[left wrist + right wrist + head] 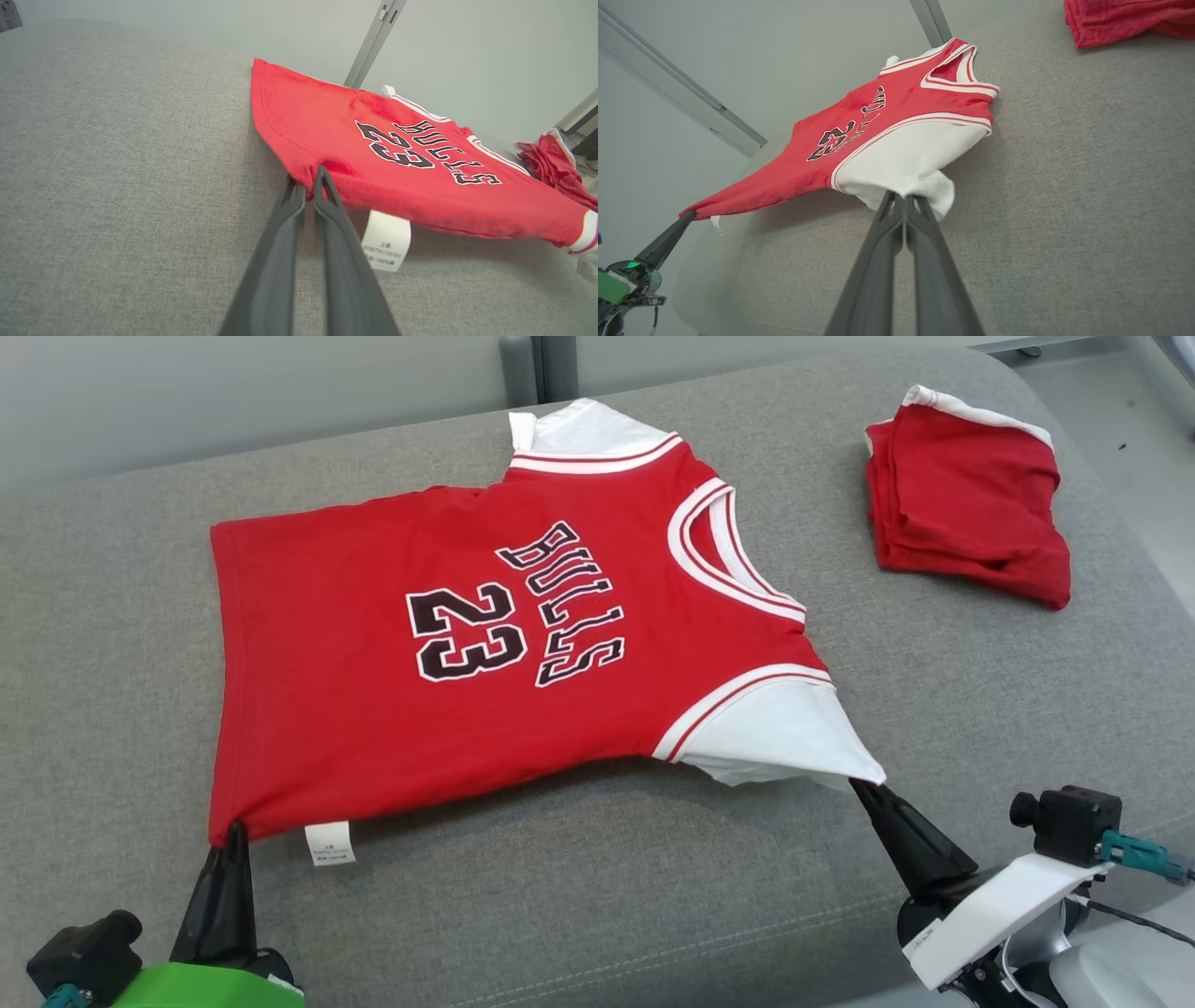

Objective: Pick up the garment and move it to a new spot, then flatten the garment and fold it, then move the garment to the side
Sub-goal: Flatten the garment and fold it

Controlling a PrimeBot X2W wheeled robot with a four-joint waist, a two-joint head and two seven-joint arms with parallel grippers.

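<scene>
The garment (485, 644) is a red jersey with white sleeves, black "BULLS 23" lettering and a white care label, spread over a grey cushion. Its near edge is lifted off the cushion. My left gripper (233, 831) is shut on the hem corner of the garment (397, 154) at the lower left; the left gripper (306, 179) pinches red cloth between its dark fingers. My right gripper (864, 786) is shut on the tip of the near white sleeve, and the right gripper (903, 198) shows white fabric of the garment (896, 135) bunched at its tips.
A second red garment (971, 504), folded, lies at the cushion's far right, also in view as the folded garment (1129, 18). The grey cushion (597, 896) stretches wide in front of the jersey and to its left. A pale wall stands behind the cushion.
</scene>
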